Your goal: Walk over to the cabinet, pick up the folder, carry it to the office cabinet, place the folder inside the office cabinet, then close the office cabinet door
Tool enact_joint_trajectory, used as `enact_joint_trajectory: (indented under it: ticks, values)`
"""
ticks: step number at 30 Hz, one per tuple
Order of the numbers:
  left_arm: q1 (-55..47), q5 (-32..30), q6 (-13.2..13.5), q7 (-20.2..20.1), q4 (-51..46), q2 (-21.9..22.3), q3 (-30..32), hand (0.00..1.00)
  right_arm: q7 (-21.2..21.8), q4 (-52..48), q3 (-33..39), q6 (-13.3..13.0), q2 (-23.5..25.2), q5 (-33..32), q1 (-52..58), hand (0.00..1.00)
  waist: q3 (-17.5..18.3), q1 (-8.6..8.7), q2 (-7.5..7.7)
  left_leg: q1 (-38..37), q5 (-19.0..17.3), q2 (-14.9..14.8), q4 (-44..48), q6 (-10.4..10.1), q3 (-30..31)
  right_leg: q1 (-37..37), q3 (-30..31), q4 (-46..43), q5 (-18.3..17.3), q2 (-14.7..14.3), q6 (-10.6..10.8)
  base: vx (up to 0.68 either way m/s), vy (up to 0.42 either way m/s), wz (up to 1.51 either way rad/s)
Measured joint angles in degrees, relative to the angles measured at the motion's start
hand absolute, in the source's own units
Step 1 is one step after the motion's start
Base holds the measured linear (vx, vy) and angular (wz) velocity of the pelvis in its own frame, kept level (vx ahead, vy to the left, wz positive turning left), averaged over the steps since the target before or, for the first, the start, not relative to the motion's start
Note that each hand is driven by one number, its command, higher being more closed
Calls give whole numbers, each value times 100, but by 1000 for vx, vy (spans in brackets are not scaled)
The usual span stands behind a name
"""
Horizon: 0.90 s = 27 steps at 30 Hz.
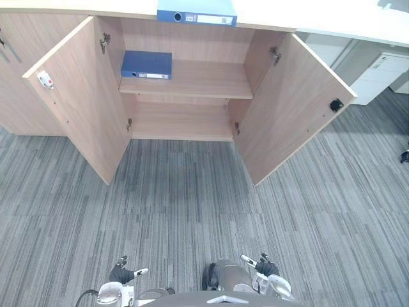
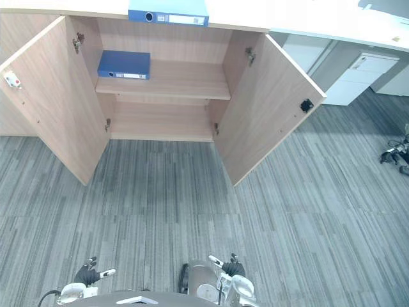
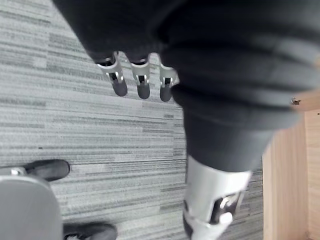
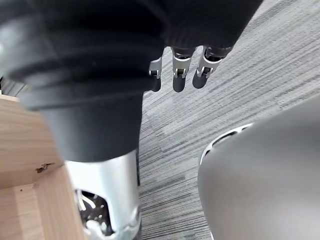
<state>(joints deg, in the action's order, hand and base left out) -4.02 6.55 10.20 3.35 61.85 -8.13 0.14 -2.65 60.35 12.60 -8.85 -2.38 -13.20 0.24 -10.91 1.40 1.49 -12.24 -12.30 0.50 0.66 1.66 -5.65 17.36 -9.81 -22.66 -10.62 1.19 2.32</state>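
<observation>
On the cabinet top: light blue folder (image 1: 197, 13), partly cut off by the frame edge.
Upper shelf, left end: dark blue folder (image 1: 147, 64) lying flat inside the office cabinet (image 1: 192, 121) (both doors wide open).
Left hand (image 1: 123, 274): low over the carpet (image 1: 192, 204); my wrist view shows its fingers (image 3: 143, 85) straight, holding nothing.
Right hand (image 1: 265, 267): likewise low; fingers (image 4: 179, 75) straight, empty.
Head views: I find both hands open and empty there.

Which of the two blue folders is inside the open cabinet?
The darker blue folder, lying flat on the left part of the shelf. The lighter blue folder lies on top of the cabinet instead.
</observation>
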Motion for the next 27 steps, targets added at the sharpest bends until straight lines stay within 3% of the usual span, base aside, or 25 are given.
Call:
enact_joint_trajectory:
  ticks: [2, 5, 7, 9, 11, 12, 15, 17, 18, 19, 22, 23, 24, 25, 26, 27]
  values:
    - [-4, 15, 2, 2, -1, 70, 109, 0, 1, 8, -32, -1, 16, -10, 59, 0, 44, 49, 103, -211, -150, 76, 9, -233, 111, -37, 120, 429, 915, 95, -148, 360, -165, 32]
    - [50, 15, 47, -1, 2, 446, 338, 0, 12, -56, -10, -23, -56, -45, 49, 0, 92, 57, -204, 79, -268, -216, 866, -468, 88, -249, -2, 526, 741, -68, -299, 446, -210, 18]
    - [57, 19, 68, -5, -59, 610, 759, 0, -3, -97, 95, -5, -52, -55, 77, 0, 18, 31, -274, 779, -272, -510, 2827, -719, -113, -845, -30, 918, 651, -148, -423, 448, -213, 17]
    - [54, 82, 94, 0, -90, 676, 995, 0, -8, -154, 85, -1, -27, -56, 182, 0, -31, -41, -264, 1111, -334, -995, 4178, -660, -537, -1412, -59, 1080, 488, -236, -498, 305, -133, 0]
    - [52, 111, 116, 1, -257, 696, 985, 0, -37, -155, 97, 7, -29, -57, 229, 0, -47, -140, -226, 1499, -490, -1304, 4536, -609, -877, -1846, 16, 1286, 350, -240, -512, 270, -63, -11]
    - [53, 107, 119, -6, -264, 693, 972, 0, -43, -153, 100, 9, -30, -63, 227, 0, -42, -136, -241, 1635, -545, -1321, 4463, -598, -938, -1943, 38, 1361, 328, -225, -513, 290, 14, -16]
    - [61, 107, 127, -2, -261, 650, 868, 0, -47, -91, 124, 18, -40, -110, 174, 0, -50, -148, -223, 2166, -575, -1015, 3113, -573, -1141, -2182, 197, 1548, 184, 64, -380, 229, 97, -22]
    - [91, 110, 167, 3, -254, 639, 768, 0, -56, -67, 167, 30, -52, -110, 196, 0, -42, -174, -240, 2411, 98, -572, 1554, -599, -821, -2319, 372, 1638, 38, 285, -147, 296, 205, -31]
    - [102, 114, 168, 0, -253, 628, 744, 0, -64, -52, 159, 30, -57, -109, 198, 0, -44, -203, -235, 2422, 462, -515, 1374, -552, -753, -2354, 444, 1664, -5, 304, -73, 325, 254, -58]
    - [109, 116, 176, 3, -223, 614, 682, 0, -95, -23, 133, 31, -54, -109, 201, 0, -5, -281, -201, 2359, 960, -432, 1327, -288, -699, -2422, 621, 1723, -76, 344, 56, 375, 263, -51]
    - [213, 116, 164, -9, -154, 429, 609, 0, -127, 136, 125, 28, 86, -105, 189, 0, 75, -289, 118, 2338, 342, -214, 1745, -77, -905, -2418, 851, 1398, -141, 639, 187, 416, 224, -31]
    - [216, 115, 163, -9, -137, 413, 611, 0, -127, 147, 133, 32, 88, -105, 193, 0, 82, -312, 128, 2248, 283, -203, 1742, -24, -964, -2337, 934, 1135, -146, 660, 190, 470, 275, -39]
    - [220, 113, 164, -16, -68, 415, 609, 0, -125, 139, 170, 28, 93, -102, 186, 0, 75, -316, 110, 2006, 162, -173, 1675, -2, -1025, -2074, 1071, 305, -153, 675, 215, 376, 238, -28]
    - [226, 113, 141, -34, 3, 402, 590, 0, -125, 128, 213, 21, 97, -108, 183, 0, 73, -285, 122, 1689, 117, -100, 1555, 62, -1051, -1682, 1162, -851, -58, 741, 414, 380, 211, -20]
    - [225, 111, 123, -42, 21, 387, 579, 0, -125, 126, 220, 4, 95, -108, 176, 0, 47, -268, 83, 1513, 90, -63, 1476, 104, -1047, -1479, 1217, -1401, -59, 758, 538, 406, 167, 4]
    - [222, 112, 96, -41, 85, 346, 473, 0, -123, 111, 214, -2, 92, -106, 152, 0, 38, -225, 70, 1148, 63, 12, 1327, 149, -960, -1222, 1156, -2262, -249, 760, 573, 500, 147, 26]
